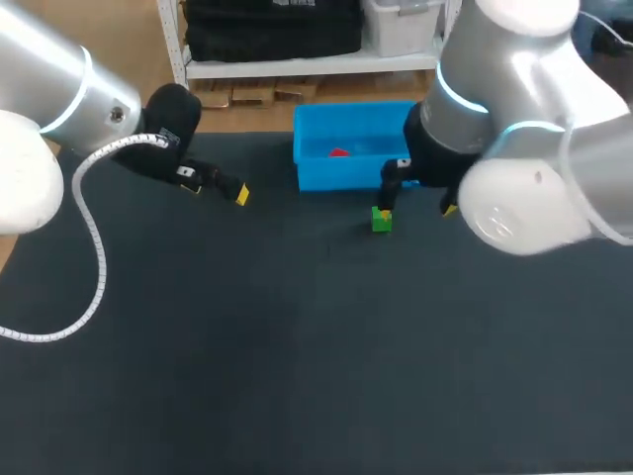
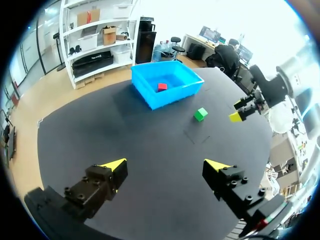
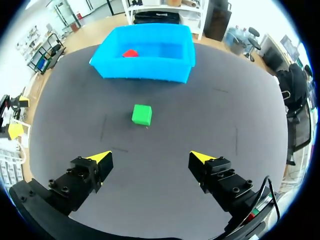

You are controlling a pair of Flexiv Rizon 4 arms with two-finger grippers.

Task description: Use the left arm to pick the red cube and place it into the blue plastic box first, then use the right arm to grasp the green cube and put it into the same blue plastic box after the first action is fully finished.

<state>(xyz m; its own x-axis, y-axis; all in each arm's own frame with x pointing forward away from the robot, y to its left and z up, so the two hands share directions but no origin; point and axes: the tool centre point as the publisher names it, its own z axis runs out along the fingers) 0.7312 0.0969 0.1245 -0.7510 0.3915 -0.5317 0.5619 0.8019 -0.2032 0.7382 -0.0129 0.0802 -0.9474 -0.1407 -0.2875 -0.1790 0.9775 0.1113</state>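
**Red cube boxed, green cube out on the table**

On the black table [image 1: 297, 346], the blue plastic box [image 1: 316, 176] stands at the far side. Right gripper [image 3: 152, 157] is spread wide, and left gripper [image 2: 167, 164] is spread and empty too. Green cube [image 3: 141, 114] lies just ahead of the right gripper's gap, short of the box. Red cube [image 1: 339, 152] lies inside the box.

**Head view:** fixed, high, behind the robot. Faces down over the whole counter [image 1: 297, 346] from far off. The box [image 1: 346, 178] stands at the far edge, mid-width.

**Left wrist view:** low over the counter's left part, behind the left pincer [image 2: 166, 164]. Faces across the counter toward the box, green cube [image 2: 200, 114] and right pincer [image 2: 240, 112], all well ahead.

**Right wrist view:** above the counter, behind the right pincer. Faces down and forward. The green cube is near ahead, the box beyond it.

**Shared by all three:** box, red cube [image 1: 339, 152] inside it, green cube, and the counter around them.
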